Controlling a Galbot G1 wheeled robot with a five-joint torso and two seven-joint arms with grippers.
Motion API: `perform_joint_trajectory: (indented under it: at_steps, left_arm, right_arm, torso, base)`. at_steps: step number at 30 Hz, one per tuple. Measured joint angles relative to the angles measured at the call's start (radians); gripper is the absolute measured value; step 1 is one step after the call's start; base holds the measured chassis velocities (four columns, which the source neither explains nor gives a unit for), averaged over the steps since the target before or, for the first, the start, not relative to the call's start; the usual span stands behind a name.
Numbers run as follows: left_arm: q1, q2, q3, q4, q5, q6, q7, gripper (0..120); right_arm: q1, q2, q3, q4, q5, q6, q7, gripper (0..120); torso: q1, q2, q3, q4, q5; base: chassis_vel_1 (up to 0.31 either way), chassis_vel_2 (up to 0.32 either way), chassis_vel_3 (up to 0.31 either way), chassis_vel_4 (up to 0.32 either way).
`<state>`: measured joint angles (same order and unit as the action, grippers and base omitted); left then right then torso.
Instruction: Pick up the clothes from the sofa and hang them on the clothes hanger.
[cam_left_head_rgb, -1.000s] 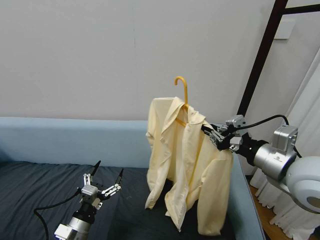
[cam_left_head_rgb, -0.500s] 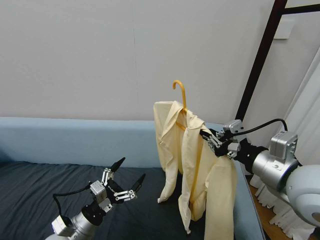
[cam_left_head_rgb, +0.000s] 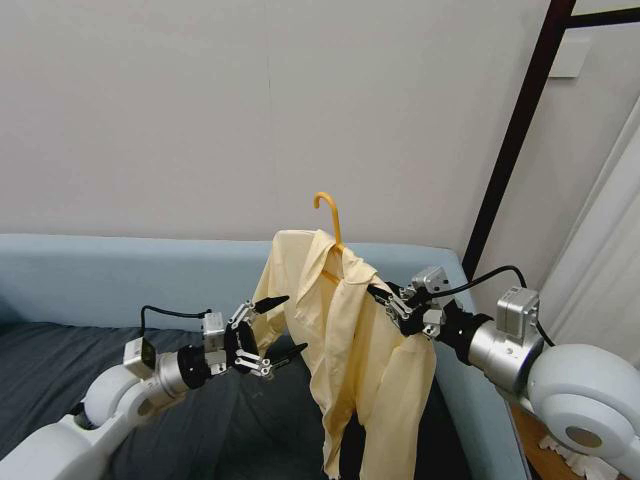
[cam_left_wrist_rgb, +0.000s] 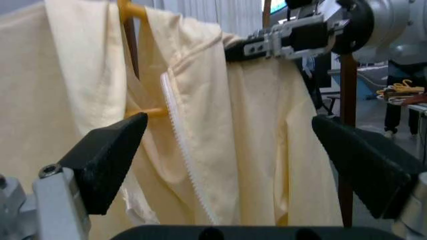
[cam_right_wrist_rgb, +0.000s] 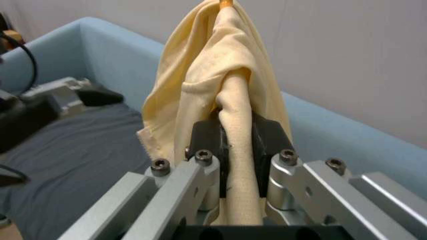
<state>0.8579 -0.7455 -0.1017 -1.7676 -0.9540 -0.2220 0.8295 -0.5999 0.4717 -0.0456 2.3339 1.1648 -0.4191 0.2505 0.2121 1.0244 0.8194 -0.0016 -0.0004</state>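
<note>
A pale yellow shirt (cam_left_head_rgb: 350, 340) hangs on an orange hanger (cam_left_head_rgb: 328, 210) in mid-air above the sofa. My right gripper (cam_left_head_rgb: 385, 298) is shut on the shirt's shoulder, and the right wrist view shows a fold of the fabric (cam_right_wrist_rgb: 237, 125) pinched between the pads (cam_right_wrist_rgb: 208, 150). Raised beside the shirt's other side, my left gripper (cam_left_head_rgb: 290, 323) stands open with its fingers spread. In the left wrist view its black fingers (cam_left_wrist_rgb: 107, 160) frame the shirt front (cam_left_wrist_rgb: 220, 140) with nothing between them, and the hanger's bar (cam_left_wrist_rgb: 150, 111) peeks out at the collar.
The light blue sofa (cam_left_head_rgb: 120, 275) with a dark seat cushion (cam_left_head_rgb: 60, 370) runs below and to the left. A dark rack pole (cam_left_head_rgb: 510, 150) rises at the right, with a white curtain (cam_left_head_rgb: 600, 250) beyond it.
My right gripper carried the shirt and hanger to the left and a little lower. My left gripper rose from above the seat cushion up to the shirt's side, still open.
</note>
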Motion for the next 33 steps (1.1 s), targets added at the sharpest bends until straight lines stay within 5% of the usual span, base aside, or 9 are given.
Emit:
perform_joint_trajectory:
  at_steps: [12,28,33]
  left_arm:
    - [-0.223,-0.061,0.178,0.167,-0.018,-0.015,-0.007,56]
    - [-0.225,-0.065,0.177,0.169,-0.039,-0.008,0.050,1]
    - [-0.211,-0.063,0.155,0.156,-0.047,-0.010,0.053,0]
  right_arm:
    - [-0.009,0.017,-0.023,0.003,-0.034,0.017,-0.048,8]
    - [-0.026,0.020,-0.022,-0.001,-0.052,0.012,-0.056,8]
    - [-0.030,0.017,-0.018,-0.006,-0.060,0.011,-0.056,8]
  torso:
    - [0.000,0.000,0.000,0.0000,0.0005]
    - [0.000,0.000,0.000,0.0001,0.0004]
    - [0.000,0.000,0.000,0.0000,0.0003]
  base:
    - [0.000,0.000,0.000,0.000]
    - [0.000,0.000,0.000,0.000]
    - [0.000,0.000,0.000,0.000]
